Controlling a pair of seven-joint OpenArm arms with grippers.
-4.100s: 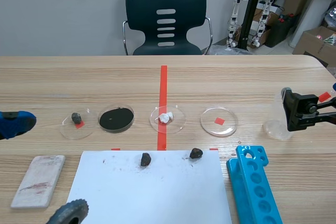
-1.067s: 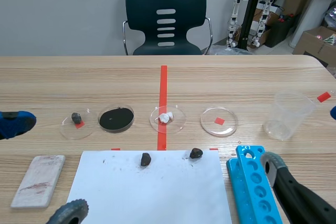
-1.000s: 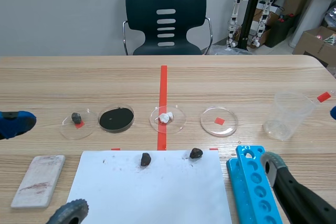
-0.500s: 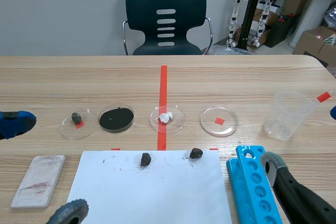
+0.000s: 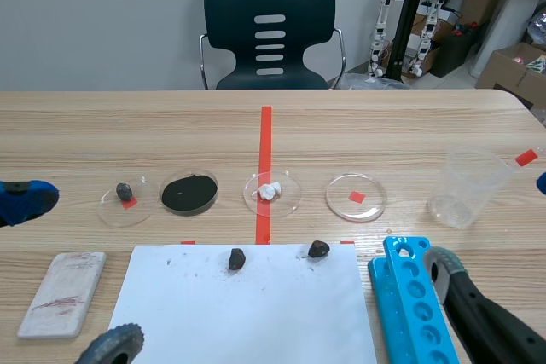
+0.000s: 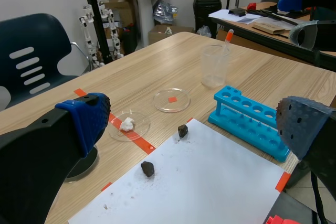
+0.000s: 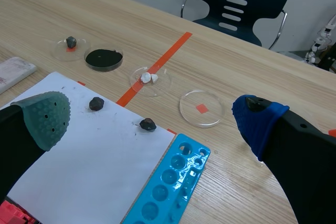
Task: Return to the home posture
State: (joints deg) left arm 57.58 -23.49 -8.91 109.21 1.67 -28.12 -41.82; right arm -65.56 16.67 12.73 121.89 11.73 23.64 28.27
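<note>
At the near edge of the worktop (image 5: 384, 125), on either side of the white sheet (image 5: 247, 313), I have both arms sitting low. The left jaws are spread wide and hold nothing. Their pads (image 6: 86, 119) stand far apart and touch nothing, with the white sheet ahead in the gap between them. The right jaws are spread just as wide and also hold nothing. Their fingers (image 7: 46, 115) frame the sheet and the blue tube rack (image 7: 170, 187), which lie ahead of them.

Two things sit on the sheet's far edge, a dark lump (image 5: 236, 258) and a second dark lump (image 5: 318, 249). Just beyond the sheet runs a row of four clear dishes. The first is a dish with a small dark stone (image 5: 126, 198), the next a dish of black powder (image 5: 188, 193), then a dish with a white lump (image 5: 271, 191) and a bare dish (image 5: 356, 197) over a red mark.

The tube rack lies just beside the sheet's right edge, between the sheet and the right arm's finger. A clear beaker (image 5: 465, 185) stands beyond the rack, well right of the sheet. A pale block (image 5: 62, 293) lies left of the sheet, between it and the left arm's blue pad. A dark chair (image 5: 270, 31) stands far beyond the sheet, past the worktop.
</note>
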